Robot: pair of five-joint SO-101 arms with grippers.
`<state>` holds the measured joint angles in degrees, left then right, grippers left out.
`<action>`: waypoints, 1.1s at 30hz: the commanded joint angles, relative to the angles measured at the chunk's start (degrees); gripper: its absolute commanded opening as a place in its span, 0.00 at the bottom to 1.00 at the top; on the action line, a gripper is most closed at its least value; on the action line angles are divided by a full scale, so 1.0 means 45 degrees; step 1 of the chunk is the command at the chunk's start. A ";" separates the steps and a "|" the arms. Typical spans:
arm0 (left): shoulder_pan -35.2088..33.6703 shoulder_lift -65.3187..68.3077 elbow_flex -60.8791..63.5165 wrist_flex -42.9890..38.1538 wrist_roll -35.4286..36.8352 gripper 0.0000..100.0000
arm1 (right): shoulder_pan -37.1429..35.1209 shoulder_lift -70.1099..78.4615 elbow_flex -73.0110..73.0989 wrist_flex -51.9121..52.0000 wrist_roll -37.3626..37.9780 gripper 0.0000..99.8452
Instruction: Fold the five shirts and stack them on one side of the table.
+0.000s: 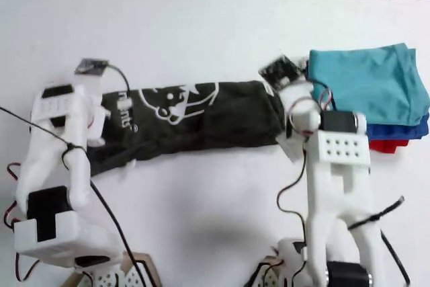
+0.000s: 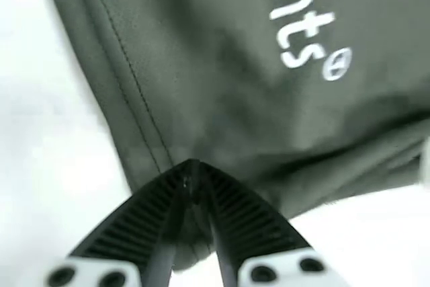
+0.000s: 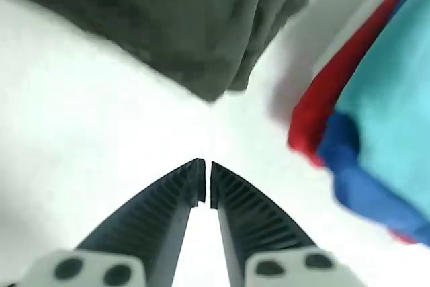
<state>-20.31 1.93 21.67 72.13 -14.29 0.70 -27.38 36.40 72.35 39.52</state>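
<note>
At table centre, the dark shirt (image 1: 195, 122) should handle limp and light; grip hems. Left gripper (image 2: 193, 174) pinches its 9 o'clock edge; right gripper (image 3: 205, 181), closed empty, near 3 o'clock.

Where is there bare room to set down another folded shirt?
Bare table runs along the far side, beyond the dark green shirt. Another bare patch lies nearer, between the left arm and the right arm. It is crowded around the stack of teal, blue and red shirts.

We saw white lettering (image 2: 302, 31), ending in a small circled mark (image 2: 336, 65), on the dark green shirt (image 2: 222, 99). A white emblem (image 1: 178, 101) was printed beside it.
</note>
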 commanded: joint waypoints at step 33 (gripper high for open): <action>-0.1797 0.8264 -1.2337 0.5548 0.2774 0.23 | 0.6906 -0.5851 0.5978 -0.0987 0.4884 0.16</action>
<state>-27.69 39.30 -29.67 95.25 -2.24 31.47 -52.00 63.30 68.48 60.88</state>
